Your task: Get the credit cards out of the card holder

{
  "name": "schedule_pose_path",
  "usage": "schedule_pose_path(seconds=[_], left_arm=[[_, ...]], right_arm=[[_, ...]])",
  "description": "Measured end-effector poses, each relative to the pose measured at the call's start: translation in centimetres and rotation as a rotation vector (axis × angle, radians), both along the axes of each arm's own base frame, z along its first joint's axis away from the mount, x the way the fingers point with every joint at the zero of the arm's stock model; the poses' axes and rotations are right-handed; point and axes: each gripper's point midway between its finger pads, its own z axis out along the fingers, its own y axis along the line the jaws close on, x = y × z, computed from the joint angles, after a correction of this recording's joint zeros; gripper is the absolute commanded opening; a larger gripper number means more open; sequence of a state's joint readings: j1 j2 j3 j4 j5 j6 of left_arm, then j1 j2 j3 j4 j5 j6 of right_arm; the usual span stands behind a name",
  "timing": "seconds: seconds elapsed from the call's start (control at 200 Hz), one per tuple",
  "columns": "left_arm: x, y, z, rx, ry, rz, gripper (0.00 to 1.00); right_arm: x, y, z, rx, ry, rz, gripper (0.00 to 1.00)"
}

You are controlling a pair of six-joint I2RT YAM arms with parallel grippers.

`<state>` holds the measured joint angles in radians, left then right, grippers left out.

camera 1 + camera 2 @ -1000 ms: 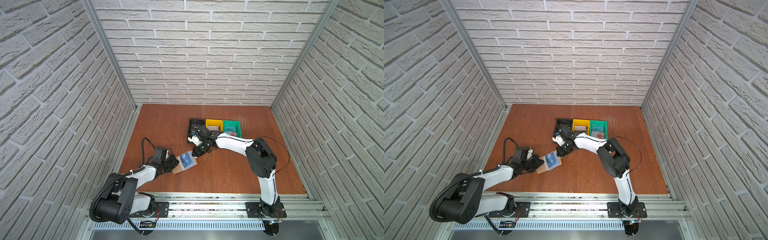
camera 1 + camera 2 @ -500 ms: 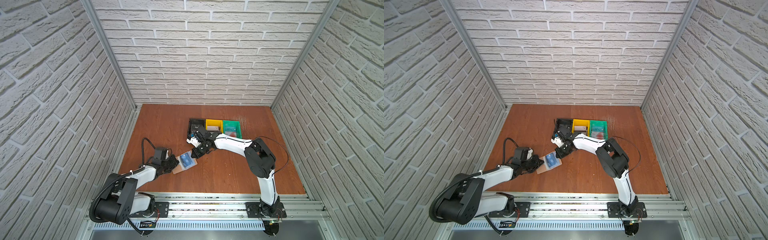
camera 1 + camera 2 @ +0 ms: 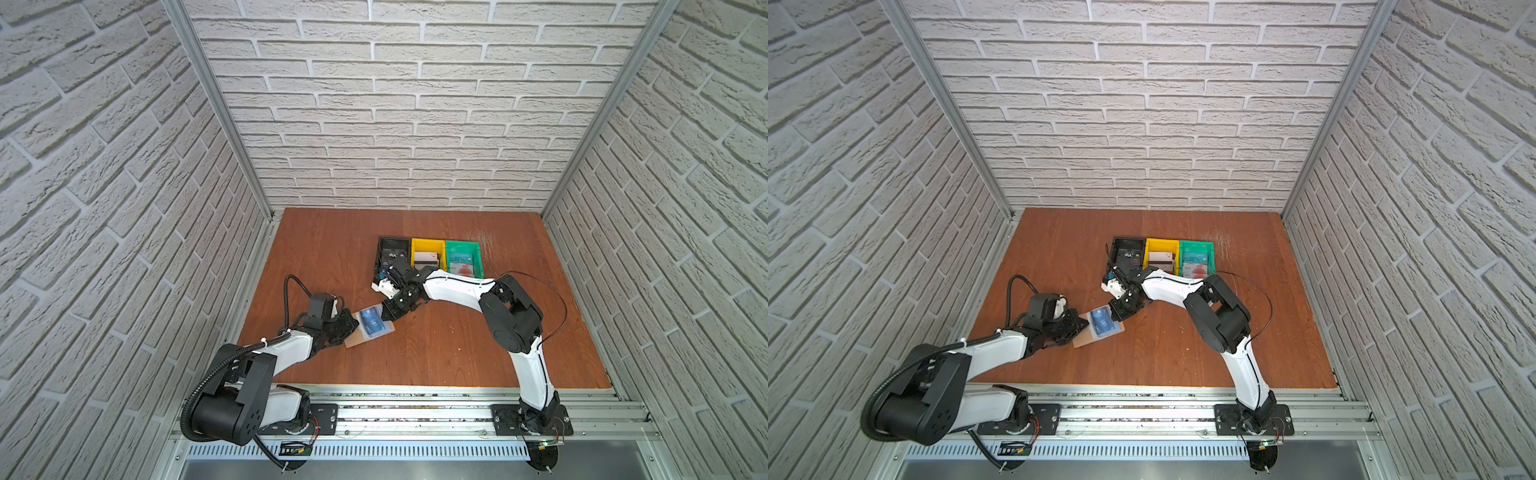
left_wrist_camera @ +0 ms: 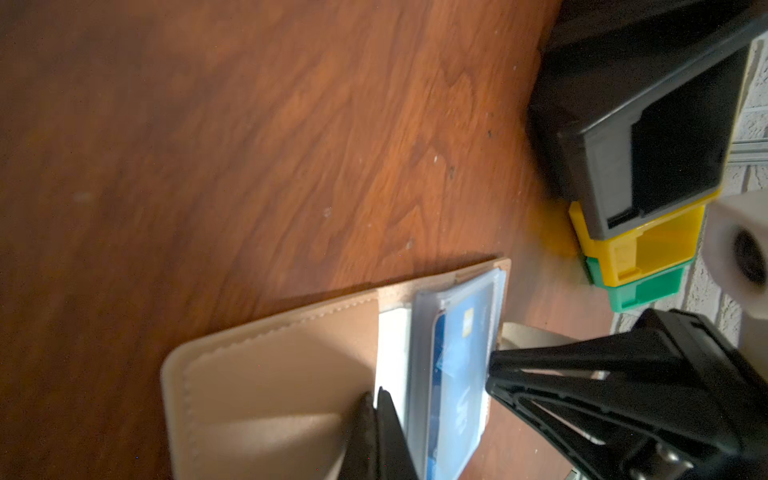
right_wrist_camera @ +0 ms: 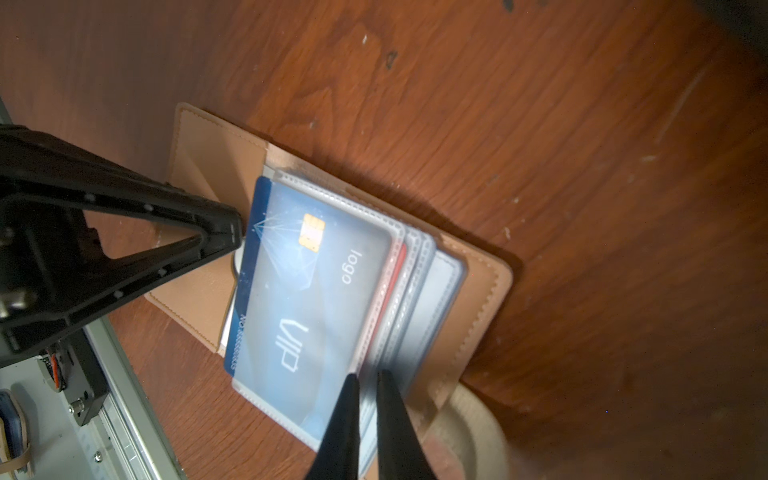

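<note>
Three white-brick walls (image 3: 415,124), scuffed wood tabletop (image 3: 457,353), open card holder (image 3: 358,338)

The bench (image 3: 436,353) is a reddish-brown wood board with pale scuffs toward its far right corner. Three bins stand on it in a touching row, back of middle: black bin (image 3: 392,240), yellow bin (image 3: 428,241), green bin (image 3: 480,259), left to right. The holder (image 3: 355,341) lies open in front of the black bin, apart from it.
</note>
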<state>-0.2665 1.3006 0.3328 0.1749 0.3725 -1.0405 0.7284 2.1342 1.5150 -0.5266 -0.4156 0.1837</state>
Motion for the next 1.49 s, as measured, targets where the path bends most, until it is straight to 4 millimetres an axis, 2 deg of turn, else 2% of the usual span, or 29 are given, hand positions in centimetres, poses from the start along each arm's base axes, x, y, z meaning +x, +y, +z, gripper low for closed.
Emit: schedule_pose_path(seconds=[0.325,0.48,0.805,0.945,1.495], left_arm=[[-0.1,0.4,0.0,-0.086,-0.037,0.037,0.0],[0.0,0.1,0.2,-0.132,-0.048,0.039,0.05],[1.0,-0.6,1.1,-0.193,-0.089,0.035,0.05],[0.9,-0.7,0.8,-0.21,-0.085,0.037,0.09],[1.1,-1.1,0.5,-0.238,-0.087,0.028,0.1]], right_arm=[[-0.1,0.2,0.0,0.002,0.0,0.004,0.13],[-0.1,0.3,-0.1,0.001,-0.002,0.005,0.13],[-0.1,0.5,-0.1,0.002,-0.002,0.01,0.13],[-0.1,0.6,-0.1,0.002,-0.001,0.011,0.13],[-0.1,0.6,-0.2,-0.001,0.001,0.01,0.13]])
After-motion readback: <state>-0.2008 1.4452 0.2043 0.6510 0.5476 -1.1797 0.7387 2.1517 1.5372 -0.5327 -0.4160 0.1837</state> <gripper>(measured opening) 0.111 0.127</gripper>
